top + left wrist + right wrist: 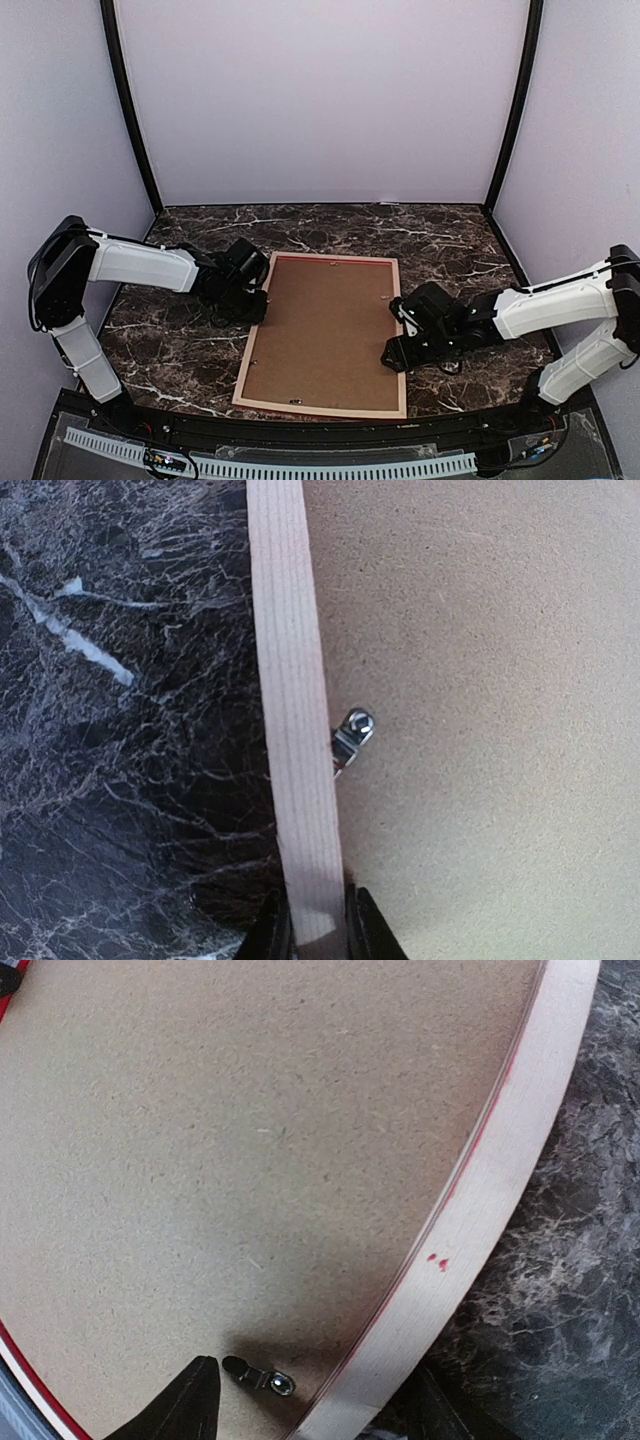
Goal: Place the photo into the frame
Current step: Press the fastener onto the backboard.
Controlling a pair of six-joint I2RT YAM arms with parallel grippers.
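Observation:
The frame (pixel 320 406) lies face down in the middle of the table, pale wood back up, with a thin red edge showing. A plain brown backing board (pixel 325 330) fills it. The photo is hidden. My left gripper (pixel 258 300) is shut on the frame's left rail (pixel 295 730), with a dark finger (pixel 272 935) on each side of the wood. My right gripper (pixel 398 350) is open and straddles the right rail (pixel 500 1180). One of its fingers (pixel 190 1405) rests over the board next to a small metal clip (pixel 262 1377). The other is outside the rail.
Another metal turn clip (pixel 352 735) sits on the left rail's inner edge, over the board. The dark marble table (pixel 440 240) is walled by pale panels at the back and both sides. The arm bases stand at the near corners.

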